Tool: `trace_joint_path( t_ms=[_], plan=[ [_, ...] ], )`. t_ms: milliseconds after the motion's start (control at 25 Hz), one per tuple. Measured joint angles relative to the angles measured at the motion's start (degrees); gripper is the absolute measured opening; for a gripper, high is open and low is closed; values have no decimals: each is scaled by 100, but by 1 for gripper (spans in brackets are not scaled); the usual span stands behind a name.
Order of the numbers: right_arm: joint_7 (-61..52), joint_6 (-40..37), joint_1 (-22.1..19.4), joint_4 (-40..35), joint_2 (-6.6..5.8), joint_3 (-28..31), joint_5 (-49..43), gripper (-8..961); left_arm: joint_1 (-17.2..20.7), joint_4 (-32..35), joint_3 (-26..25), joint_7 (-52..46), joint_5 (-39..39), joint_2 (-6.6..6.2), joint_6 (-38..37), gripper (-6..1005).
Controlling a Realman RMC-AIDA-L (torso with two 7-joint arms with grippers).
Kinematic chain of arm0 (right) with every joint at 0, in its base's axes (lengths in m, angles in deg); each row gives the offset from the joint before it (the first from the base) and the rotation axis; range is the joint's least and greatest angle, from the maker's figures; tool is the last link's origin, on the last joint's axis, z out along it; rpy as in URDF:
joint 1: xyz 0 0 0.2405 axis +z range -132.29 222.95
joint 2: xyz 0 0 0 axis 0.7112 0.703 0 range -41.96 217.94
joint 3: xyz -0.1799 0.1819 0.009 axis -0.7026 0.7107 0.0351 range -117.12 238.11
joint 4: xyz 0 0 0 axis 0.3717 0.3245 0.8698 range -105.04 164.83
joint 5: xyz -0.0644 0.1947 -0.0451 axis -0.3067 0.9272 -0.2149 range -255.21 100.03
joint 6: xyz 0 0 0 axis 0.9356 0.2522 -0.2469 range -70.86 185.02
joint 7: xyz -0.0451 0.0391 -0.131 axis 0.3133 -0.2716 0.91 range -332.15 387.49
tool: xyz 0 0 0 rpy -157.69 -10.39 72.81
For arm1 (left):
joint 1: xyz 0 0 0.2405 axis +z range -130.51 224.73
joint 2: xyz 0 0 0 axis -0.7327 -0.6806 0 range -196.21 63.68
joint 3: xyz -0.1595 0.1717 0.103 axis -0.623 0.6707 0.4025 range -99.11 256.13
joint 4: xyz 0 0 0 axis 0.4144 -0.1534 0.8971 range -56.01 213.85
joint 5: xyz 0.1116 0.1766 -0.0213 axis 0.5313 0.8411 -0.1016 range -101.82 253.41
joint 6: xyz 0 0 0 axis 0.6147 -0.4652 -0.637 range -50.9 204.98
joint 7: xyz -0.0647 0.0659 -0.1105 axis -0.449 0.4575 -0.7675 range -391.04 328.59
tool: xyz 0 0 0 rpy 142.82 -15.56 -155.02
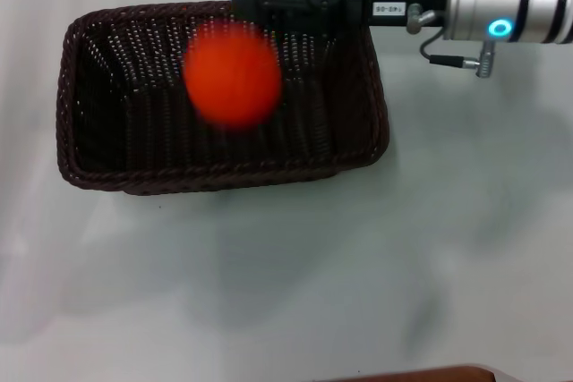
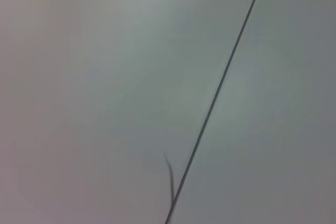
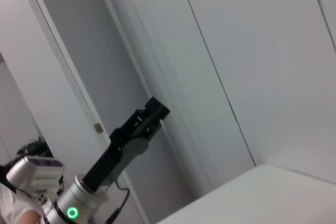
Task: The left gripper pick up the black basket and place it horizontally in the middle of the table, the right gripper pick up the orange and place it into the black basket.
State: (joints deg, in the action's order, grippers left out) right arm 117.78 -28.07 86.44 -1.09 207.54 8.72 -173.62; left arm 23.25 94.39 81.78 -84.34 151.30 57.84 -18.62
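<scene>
The black basket (image 1: 107, 131) lies lengthwise across the back left of the white table (image 1: 358, 266) in the head view. The orange (image 1: 232, 74) shows blurred over the basket's inside, just in front of the right gripper and free of it. My right gripper (image 1: 251, 4) reaches in from the right and hangs over the basket's back rim, its fingers apart and empty. My left gripper (image 3: 156, 110) is out of the head view. It shows only in the right wrist view, held up and away from the table.
A brown edge (image 1: 421, 373) shows at the bottom of the head view. The left wrist view shows only a pale surface with a dark seam (image 2: 220, 87). Bare table lies in front of and right of the basket.
</scene>
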Motion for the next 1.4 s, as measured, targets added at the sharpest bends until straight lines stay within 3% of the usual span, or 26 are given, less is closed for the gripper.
trace_joint_path(
  t_ms=[280,400,600,800,1080,1400],
  plan=[
    [130,-282,-317,-145,-26,135,453,434,-6,-85,14,101,-206,0,-152,490],
    [681,-523,-674,-177,-25,411,1097,690,12,-87,43,305,-182,-1,-288,490],
    [1566,-548,-1125,12,9,864,1953,811,83,-83,35,450,-176,0,-380,490],
    [3320,-414,-1571,935,15,1592,3020,810,174,-89,21,668,-187,9,-411,490],
    [5398,-465,-1774,2139,30,2461,4262,811,208,-81,10,715,-212,17,-418,490],
    [5937,-434,-1811,2567,42,3006,4552,811,242,-76,-76,729,-213,18,-426,490]
  ],
)
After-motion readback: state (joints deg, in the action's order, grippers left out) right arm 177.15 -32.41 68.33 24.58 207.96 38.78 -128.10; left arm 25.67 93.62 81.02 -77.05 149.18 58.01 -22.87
